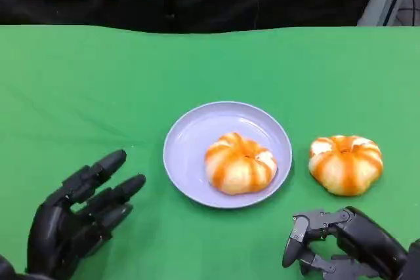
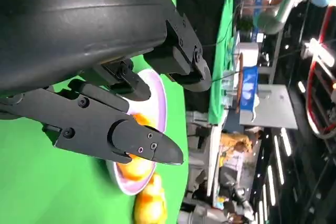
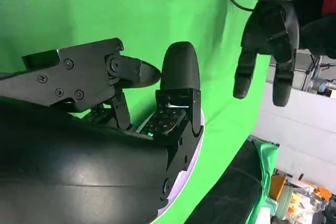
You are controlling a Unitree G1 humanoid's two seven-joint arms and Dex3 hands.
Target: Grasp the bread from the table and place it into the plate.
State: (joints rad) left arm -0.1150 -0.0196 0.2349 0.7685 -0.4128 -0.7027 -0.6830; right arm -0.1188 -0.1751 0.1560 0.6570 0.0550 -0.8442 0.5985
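Head view is showing a green table [image 1: 79, 77] with a pale lilac plate [image 1: 197, 137] sitting near its middle. One orange-striped bun, the bread in the plate [image 1: 240, 163], is lying inside the plate toward its four o'clock side, touching the plate's floor. A second bun, the bread on the table [image 1: 346, 164], is resting on the green cloth at three o'clock from the plate, just beside the rim but apart from it.

At about eight o'clock from the plate, well apart from it, the left hand [image 1: 79, 218] is hovering with its fingers [image 1: 108, 162] spread and reaching toward the plate, holding nothing. At about five o'clock from the plate, the right hand [image 1: 344, 240] is sitting at six o'clock from the bread on the table, near it but not touching; its fingers are closed and nothing is lying between them.

Left wrist view is showing the left hand [image 2: 105, 77] from behind, its fingers [image 2: 142, 145] parted with nothing gripped, the plate [image 2: 160, 98] and the bread in the plate [image 2: 134, 166] beyond them, and the bread on the table [image 2: 149, 205] past the plate.

Right wrist view is showing the right hand [image 3: 105, 129] with its fingers [image 3: 180, 66] closed above the green cloth, the plate's rim [image 3: 191, 153] peeking out beside them, and the left hand [image 3: 268, 40] hanging beyond with fingers spread.
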